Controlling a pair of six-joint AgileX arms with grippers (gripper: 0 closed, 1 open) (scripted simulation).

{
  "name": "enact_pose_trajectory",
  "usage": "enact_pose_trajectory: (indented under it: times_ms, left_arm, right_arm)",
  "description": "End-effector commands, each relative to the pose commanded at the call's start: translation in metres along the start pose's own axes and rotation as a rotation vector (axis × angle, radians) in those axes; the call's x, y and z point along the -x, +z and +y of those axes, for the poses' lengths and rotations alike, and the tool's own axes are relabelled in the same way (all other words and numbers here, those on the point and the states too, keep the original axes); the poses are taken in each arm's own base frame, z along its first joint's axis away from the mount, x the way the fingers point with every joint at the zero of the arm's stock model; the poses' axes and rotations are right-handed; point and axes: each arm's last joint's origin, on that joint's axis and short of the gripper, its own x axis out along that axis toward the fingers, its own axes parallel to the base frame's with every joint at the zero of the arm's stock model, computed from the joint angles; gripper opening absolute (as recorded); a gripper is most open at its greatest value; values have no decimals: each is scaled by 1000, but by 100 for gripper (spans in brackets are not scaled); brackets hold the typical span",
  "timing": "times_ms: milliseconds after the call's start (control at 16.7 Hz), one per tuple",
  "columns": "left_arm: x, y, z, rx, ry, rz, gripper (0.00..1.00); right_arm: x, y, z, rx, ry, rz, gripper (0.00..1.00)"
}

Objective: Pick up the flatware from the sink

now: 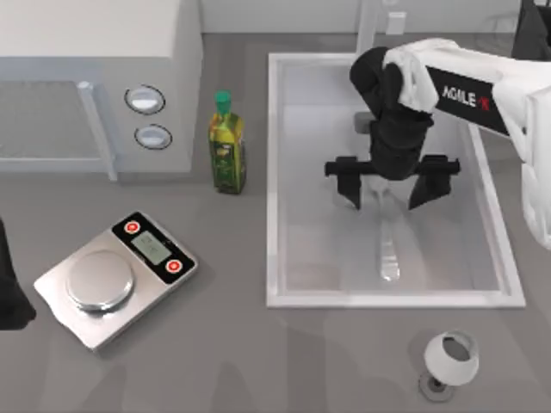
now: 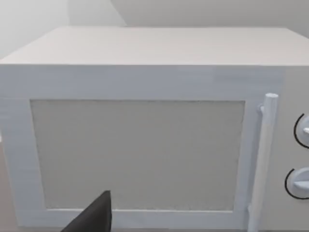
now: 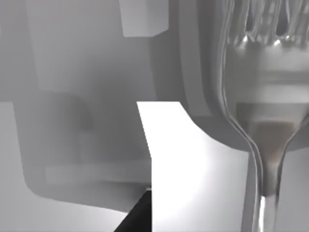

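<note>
right gripper [image 1: 385, 191] splayed wide over the fork [image 1: 388, 249] mid-sink [image 1: 275, 172].

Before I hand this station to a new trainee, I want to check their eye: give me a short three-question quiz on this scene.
1. True or false: the right gripper is open above the fork in the sink.
2. What stands between the microwave and the sink?
A. a green-capped bottle
B. the scale
C. the cup
3. Fill in: the left gripper, parked at the table's left edge, faces the ____.

Key: 1 true; 2 A; 3 microwave.
</note>
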Motion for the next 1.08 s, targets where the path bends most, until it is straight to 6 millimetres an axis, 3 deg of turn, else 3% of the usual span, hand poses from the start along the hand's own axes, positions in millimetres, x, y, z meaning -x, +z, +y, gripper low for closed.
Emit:
enact_pose_trajectory:
  times_ms: [360,840,900,1080]
  left_arm:
    - [0,0,0,0,0,0,100]
    - [0,0,0,0,0,0,100]
    - [0,0,0,0,0,0,100]
    - [0,0,0,0,0,0,100]
  right_arm:
    - [0,0,0,0,0,0,2]
    - [0,0,0,0,0,0,0]
    - [23,4,-1,5,0,-43,0]
    - [28,6,0,5,-2,-36,0]
